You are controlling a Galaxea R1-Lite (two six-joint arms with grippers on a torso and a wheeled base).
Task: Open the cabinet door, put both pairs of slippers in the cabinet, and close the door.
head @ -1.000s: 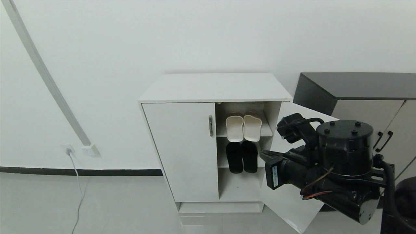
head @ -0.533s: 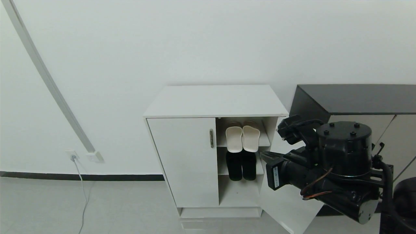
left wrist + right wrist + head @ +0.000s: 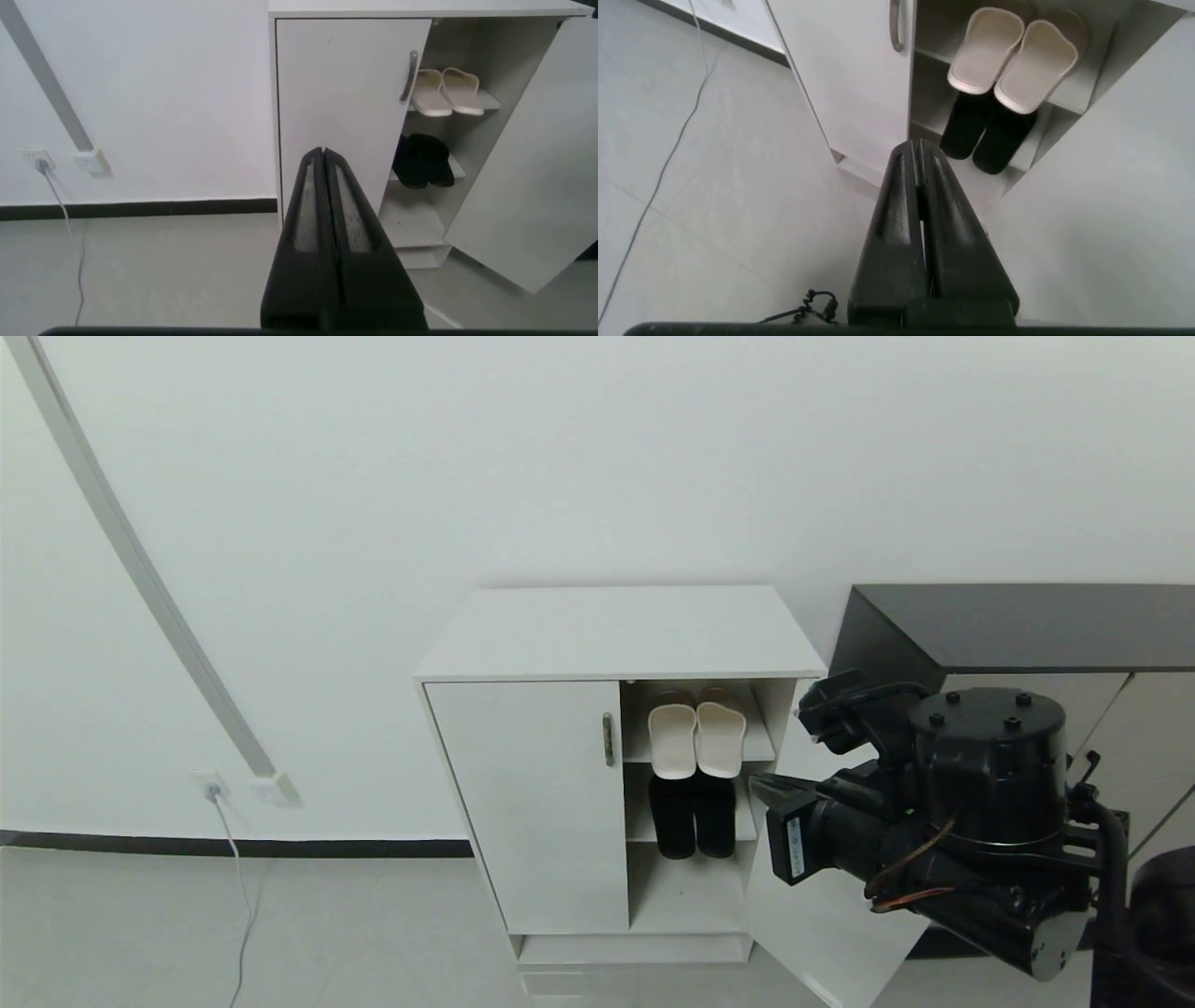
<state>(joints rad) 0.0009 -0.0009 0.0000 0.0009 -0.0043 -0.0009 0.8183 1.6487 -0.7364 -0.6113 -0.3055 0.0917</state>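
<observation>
Standing cabinet [image 3: 621, 630]: white, against the wall at 12 o'clock, two doors.
Left door [image 3: 523, 803]: shut, handle [image 3: 608, 739] at its 3 o'clock edge.
Right door [image 3: 831, 933]: swung wide open toward 4 o'clock, right arm [image 3: 943, 821] partly in front of it.
White slippers [image 3: 697, 737]: pair side by side on the top shelf of the open half, ends sticking out past the shelf edge.
Black slippers [image 3: 694, 817]: pair on the middle shelf, at 6 o'clock of the white pair.
Left gripper [image 3: 322, 163]: fingers pressed together, nothing held, well back from the cabinet, pointing at the shut door.
Right gripper [image 3: 920, 154]: fingers together, nothing between them, over the floor in front of the open half, apart from both pairs.
Dark sideboard [image 3: 1027, 616]: at 3 o'clock of the cabinet, near it.
Wall socket [image 3: 207, 784]: at 9 o'clock of the cabinet, cable [image 3: 238, 905] running down to the floor.
</observation>
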